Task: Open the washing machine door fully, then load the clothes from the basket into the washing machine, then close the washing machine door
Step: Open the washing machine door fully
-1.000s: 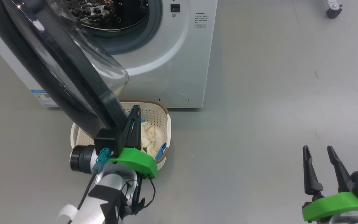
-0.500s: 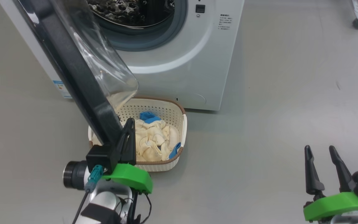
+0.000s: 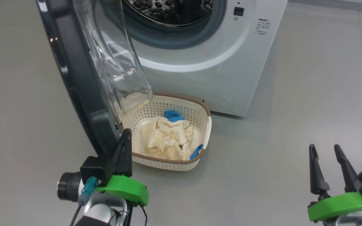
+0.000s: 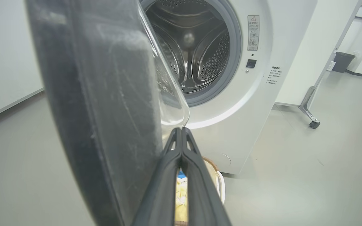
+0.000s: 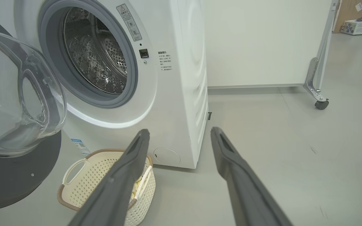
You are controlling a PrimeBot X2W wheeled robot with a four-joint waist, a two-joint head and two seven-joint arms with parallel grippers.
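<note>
Left gripper (image 3: 125, 131) — fingers pressed together, empty — sits just beside the washing machine door (image 3: 80, 81); right gripper (image 3: 324, 147) gapes wide, empty.

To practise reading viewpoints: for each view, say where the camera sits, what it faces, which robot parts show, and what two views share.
Head view: head-mounted, facing down at basket and door; left claw, right claw.
Left wrist view: along shut claw, past door, into drum.
Right wrist view: between open fingers, toward washing machine.
Shared: both wrist views show the drum.
</note>
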